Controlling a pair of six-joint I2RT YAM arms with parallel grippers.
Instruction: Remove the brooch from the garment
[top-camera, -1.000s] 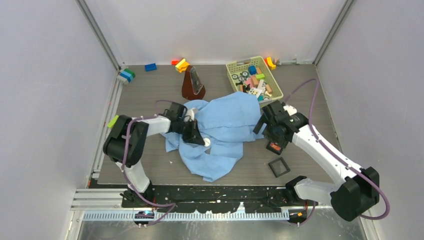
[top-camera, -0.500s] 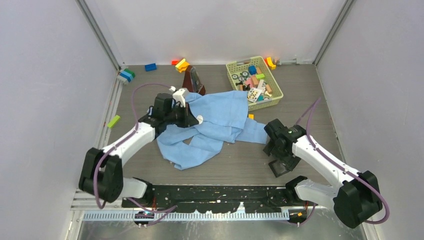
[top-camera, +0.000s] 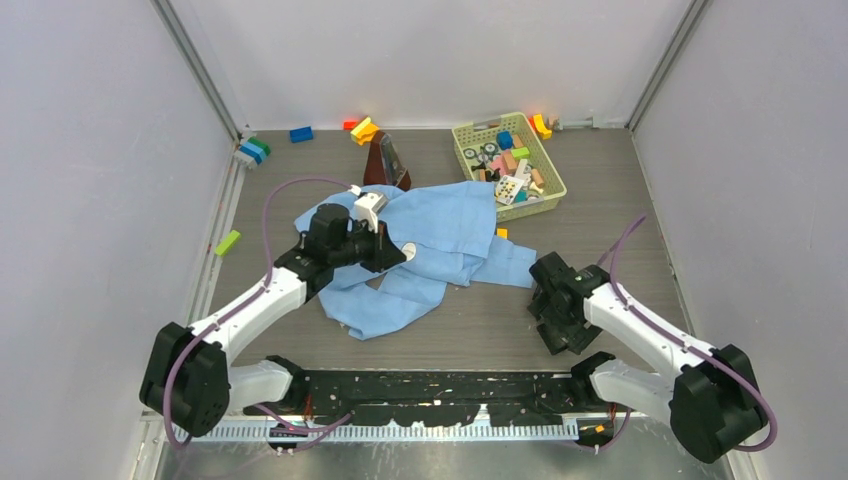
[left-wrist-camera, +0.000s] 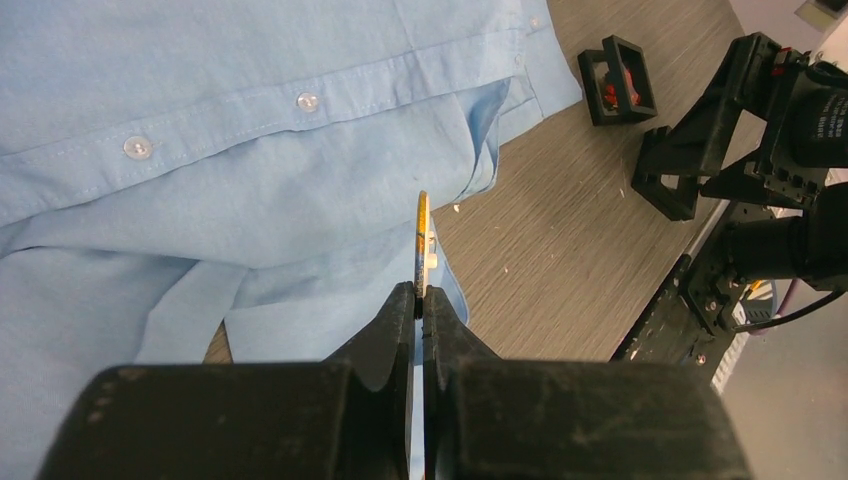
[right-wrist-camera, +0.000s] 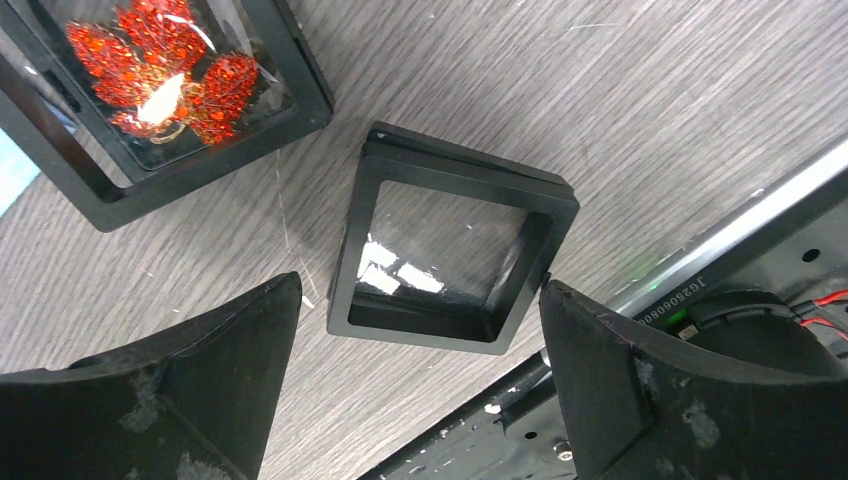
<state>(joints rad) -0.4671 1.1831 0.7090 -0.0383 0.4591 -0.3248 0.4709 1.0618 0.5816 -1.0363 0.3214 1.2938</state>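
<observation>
A robot lab test cell: plain grey walls (top-camera: 90, 200) box in a wood-grain table (top-camera: 590, 170), a slotted metal rail (top-camera: 400, 430) at six o'clock, toy basket (top-camera: 462, 150) at one o'clock

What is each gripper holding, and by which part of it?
The left gripper pinches the brooch, a thin disc, by one edge. The right gripper holds nothing; its jaws stand open over an empty black frame.

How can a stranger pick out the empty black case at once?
Start at the table's near edge, below the open right gripper. Two square black cases lie there. The empty case has only a clear window; its neighbour shows a red leaf ornament.
</observation>
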